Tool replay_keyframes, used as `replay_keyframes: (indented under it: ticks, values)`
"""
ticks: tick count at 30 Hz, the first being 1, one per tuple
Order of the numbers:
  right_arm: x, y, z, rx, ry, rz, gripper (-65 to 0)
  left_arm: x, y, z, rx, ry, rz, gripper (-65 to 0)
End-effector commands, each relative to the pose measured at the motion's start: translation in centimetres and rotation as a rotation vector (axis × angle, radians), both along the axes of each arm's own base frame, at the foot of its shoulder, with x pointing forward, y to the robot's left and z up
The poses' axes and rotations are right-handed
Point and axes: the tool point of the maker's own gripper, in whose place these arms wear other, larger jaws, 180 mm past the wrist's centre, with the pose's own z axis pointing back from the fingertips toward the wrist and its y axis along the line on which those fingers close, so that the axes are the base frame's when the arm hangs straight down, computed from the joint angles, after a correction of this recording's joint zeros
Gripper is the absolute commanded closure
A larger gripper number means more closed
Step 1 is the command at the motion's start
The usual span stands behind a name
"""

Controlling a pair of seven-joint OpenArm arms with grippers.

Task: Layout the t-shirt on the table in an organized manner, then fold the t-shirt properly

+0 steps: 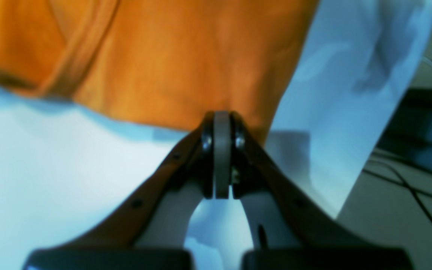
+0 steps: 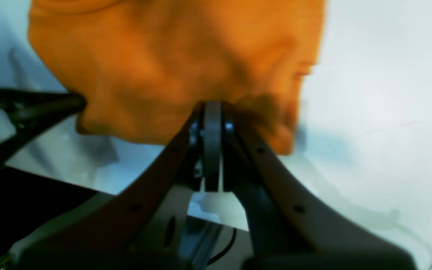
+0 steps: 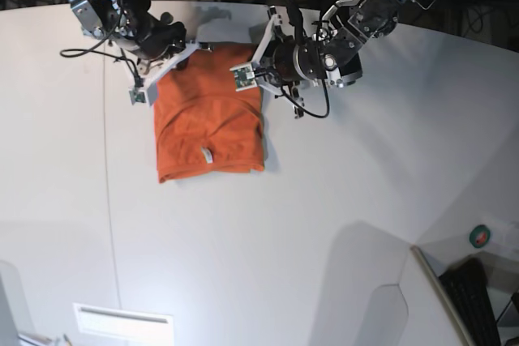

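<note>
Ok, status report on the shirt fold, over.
Left gripper and right gripper both shut on the t-shirt's far edge. Shirt partly folded on the table, white tag showing. Nothing in the way.

White table (image 3: 324, 200), orange t-shirt (image 3: 207, 123) lying folded near its far edge

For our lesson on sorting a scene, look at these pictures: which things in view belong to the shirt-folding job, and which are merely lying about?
Belongs to the job:
- t-shirt, orange
- table, white
- left pincer, shut on the shirt's edge
- right pincer, shut on the shirt's edge

Just lying about:
- white label plate at the near edge
- green roll off the table
- cables on the floor
</note>
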Motion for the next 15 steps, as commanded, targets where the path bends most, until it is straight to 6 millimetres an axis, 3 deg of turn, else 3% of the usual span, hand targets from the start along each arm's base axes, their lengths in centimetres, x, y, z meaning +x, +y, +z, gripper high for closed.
replay_keyframes:
  ticks: [1,3,6,9,12,15]
  values:
    - [1.2,0.0,1.3,0.009,-0.057,0.002,0.0,2.0,-0.8,2.5,-0.073,-0.070,0.016,0.0]
    - [1.1,0.2,2.2,0.025,-0.075,-0.002,0.0,3.0,-1.0,4.6,-0.109,-0.124,0.032,0.0]
    - [1.1,-1.4,3.7,0.020,-0.104,-0.040,0.0,2.9,-0.2,6.4,-0.136,-0.162,0.072,0.0]
    - [0.5,-3.9,5.0,-0.020,-0.130,-0.042,0.0,1.7,2.4,7.0,-0.128,-0.166,0.138,0.0]
    - [-1.4,-6.6,6.0,-0.086,-0.131,0.004,0.0,-0.3,6.6,6.6,-0.086,-0.139,0.251,0.0]
    - [-4.1,-8.9,5.6,-0.146,-0.076,0.042,0.0,-1.8,9.7,6.9,-0.125,-0.149,0.366,0.0]
